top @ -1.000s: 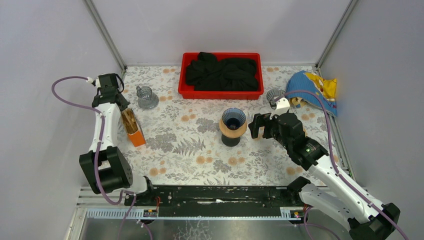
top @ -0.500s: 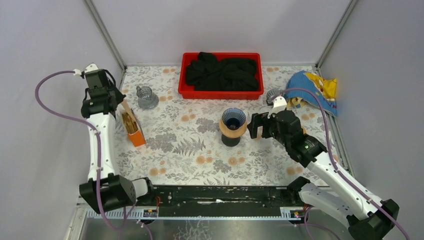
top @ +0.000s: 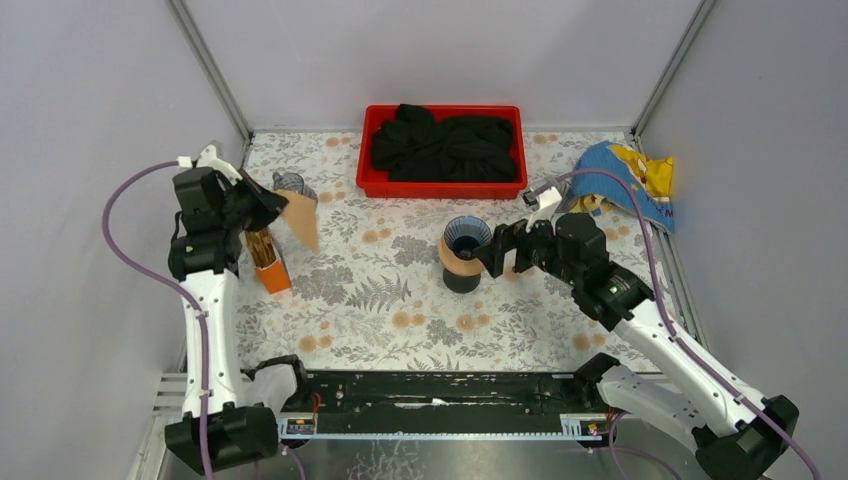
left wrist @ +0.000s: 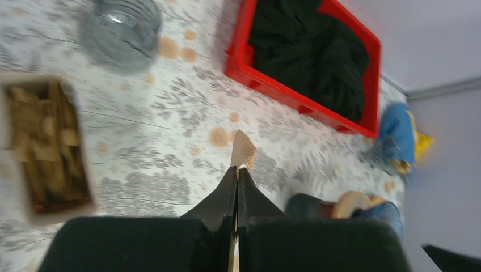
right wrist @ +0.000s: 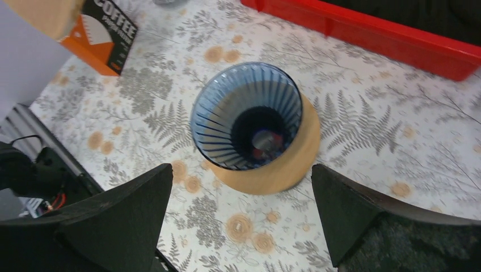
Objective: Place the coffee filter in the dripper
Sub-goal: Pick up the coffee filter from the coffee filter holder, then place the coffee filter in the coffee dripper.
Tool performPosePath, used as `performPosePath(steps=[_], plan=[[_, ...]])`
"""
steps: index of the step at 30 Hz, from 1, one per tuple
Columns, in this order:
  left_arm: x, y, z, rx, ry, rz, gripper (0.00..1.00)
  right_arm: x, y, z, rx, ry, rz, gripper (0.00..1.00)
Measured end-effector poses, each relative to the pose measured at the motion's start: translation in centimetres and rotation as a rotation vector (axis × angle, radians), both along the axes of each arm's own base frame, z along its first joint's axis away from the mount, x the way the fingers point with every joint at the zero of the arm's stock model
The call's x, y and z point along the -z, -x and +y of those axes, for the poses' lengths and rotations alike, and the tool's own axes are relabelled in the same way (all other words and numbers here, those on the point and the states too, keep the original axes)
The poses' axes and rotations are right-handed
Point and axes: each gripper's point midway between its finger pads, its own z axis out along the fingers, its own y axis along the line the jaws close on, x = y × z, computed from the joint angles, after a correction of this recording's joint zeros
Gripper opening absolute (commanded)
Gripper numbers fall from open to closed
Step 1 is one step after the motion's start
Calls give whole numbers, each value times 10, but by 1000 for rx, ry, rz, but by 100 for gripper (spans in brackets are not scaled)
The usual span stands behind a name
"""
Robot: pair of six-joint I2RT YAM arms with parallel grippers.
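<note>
Left gripper (top: pixel 272 203) is pinching the coffee filter (top: pixel 303 219) by its wide edge and holding it aloft at frame left, just above the orange filter box (top: pixel 266 259), narrow end pointing lower right. Dripper (top: pixel 467 241) is sitting at frame centre, mouth up, well apart to the right. Right gripper (top: pixel 497 251) is gaping wide, flanking the dripper and grasping nothing.

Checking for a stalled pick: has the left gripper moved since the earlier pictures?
Yes. The left gripper, shut on the coffee filter, has shifted to the right just above the orange filter box, toward the dripper.
</note>
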Motion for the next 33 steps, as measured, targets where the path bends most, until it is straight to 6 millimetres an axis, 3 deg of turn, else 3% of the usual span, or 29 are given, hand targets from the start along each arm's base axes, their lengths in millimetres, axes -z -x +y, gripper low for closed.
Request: performPosePath(steps=[8, 18, 23, 33], plan=[[6, 16, -78, 229, 132, -55, 0, -12, -5, 40, -153, -114, -28, 99], [2, 41, -152, 397, 262, -114, 0, -30, 0, 66, -285, -199, -150, 100], [0, 50, -179, 447, 309, -123, 0, -31, 2, 80, -346, -246, -182, 99], [-24, 62, -222, 505, 396, -191, 0, -17, 0, 116, -365, -468, 17, 98]])
